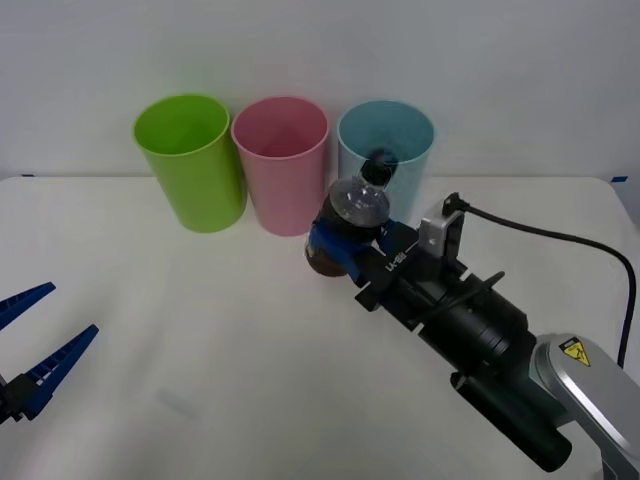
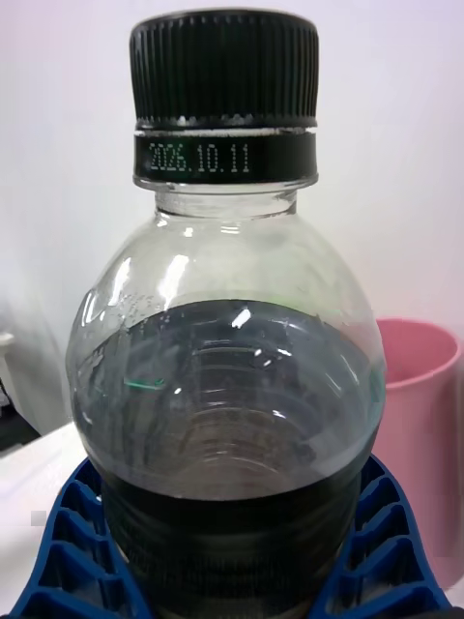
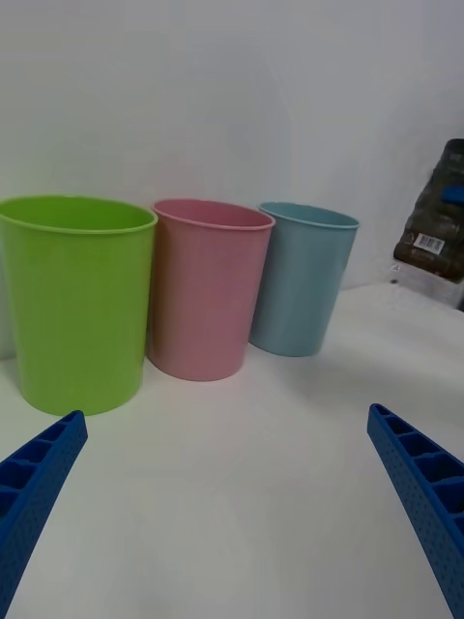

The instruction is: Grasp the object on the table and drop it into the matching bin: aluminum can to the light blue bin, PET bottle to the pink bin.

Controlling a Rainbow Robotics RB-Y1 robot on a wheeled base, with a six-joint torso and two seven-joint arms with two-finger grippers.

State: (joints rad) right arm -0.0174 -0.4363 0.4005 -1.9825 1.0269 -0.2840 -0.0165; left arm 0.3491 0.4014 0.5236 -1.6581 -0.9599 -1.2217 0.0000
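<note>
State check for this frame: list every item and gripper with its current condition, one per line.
PET bottle: capped, upright, held off the table.
Right gripper: shut on the bottle.
Left gripper: open, idle at the near left.
Pink bin: upright.
Light blue bin: upright.
Lime green bin: upright.

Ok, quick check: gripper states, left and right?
Left gripper: open, empty, parked well above the table.
Right gripper: shut on the PET bottle, before the bins.
</note>
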